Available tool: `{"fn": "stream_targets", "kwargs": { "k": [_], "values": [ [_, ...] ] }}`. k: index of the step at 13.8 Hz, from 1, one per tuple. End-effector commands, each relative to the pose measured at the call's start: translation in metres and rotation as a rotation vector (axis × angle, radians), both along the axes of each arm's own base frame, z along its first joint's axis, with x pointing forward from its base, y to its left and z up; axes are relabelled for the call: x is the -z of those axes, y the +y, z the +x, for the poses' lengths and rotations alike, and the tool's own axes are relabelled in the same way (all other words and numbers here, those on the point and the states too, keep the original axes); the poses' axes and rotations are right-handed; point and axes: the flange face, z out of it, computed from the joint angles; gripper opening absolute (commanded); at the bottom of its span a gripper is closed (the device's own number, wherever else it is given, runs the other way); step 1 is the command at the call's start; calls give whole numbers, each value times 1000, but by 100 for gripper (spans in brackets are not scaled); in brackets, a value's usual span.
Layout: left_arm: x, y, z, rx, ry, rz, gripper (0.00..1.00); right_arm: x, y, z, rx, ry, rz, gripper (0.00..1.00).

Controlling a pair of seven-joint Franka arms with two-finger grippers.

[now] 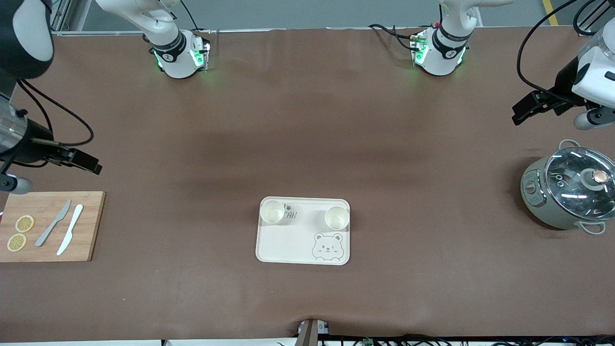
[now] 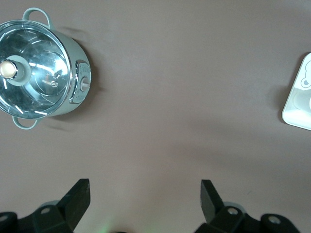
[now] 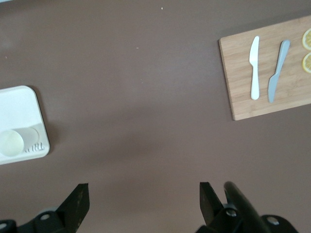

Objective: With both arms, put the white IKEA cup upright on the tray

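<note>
Nearest the front camera: cream bear tray (image 1: 303,240) at mid-table, winking bear drawing at its nearer corner toward the left arm's end. Along the tray's farther edge, two white cups (image 1: 272,212) (image 1: 336,217), both upright, mouths up, one at each farther corner, well apart. Toward the right arm's end, a wooden cutting board (image 1: 86,226) with two knives (image 1: 53,223) (image 1: 70,229) and two lemon slices (image 1: 24,223) (image 1: 17,242). Toward the left arm's end, a small grey-green electric pot (image 1: 538,199) under a glass lid (image 1: 579,180).

Higher up: right gripper (image 1: 85,162) over bare table beside the board, fingers spread wide, nothing held. Left gripper (image 1: 527,107) over bare table just past the pot, likewise spread wide and empty. Both well apart from the tray; neither touching a cup.

Judging by the layout: placement looks finished, cups standing on the tray, arms drawn clear. Next move probably only a settle at rest; if any correction is needed, a long reach back over open table to a cup's rim, with care not to tip it.
</note>
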Motion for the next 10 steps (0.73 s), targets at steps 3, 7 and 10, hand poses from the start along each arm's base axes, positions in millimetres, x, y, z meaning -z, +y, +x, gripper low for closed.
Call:
{"fn": "stream_targets", "kwargs": {
  "k": [3,7,10],
  "values": [
    [-6,0,5,2,-3,23,100,-36,-51,-43,-160,7,7,100],
    [-5,0,5,3,1,22,100,-54,-28,-78,-205,55,23,100],
    [-5,-2,5,7,0,22,100,-50,-33,-67,-204,4,12,100]
  ]
}}
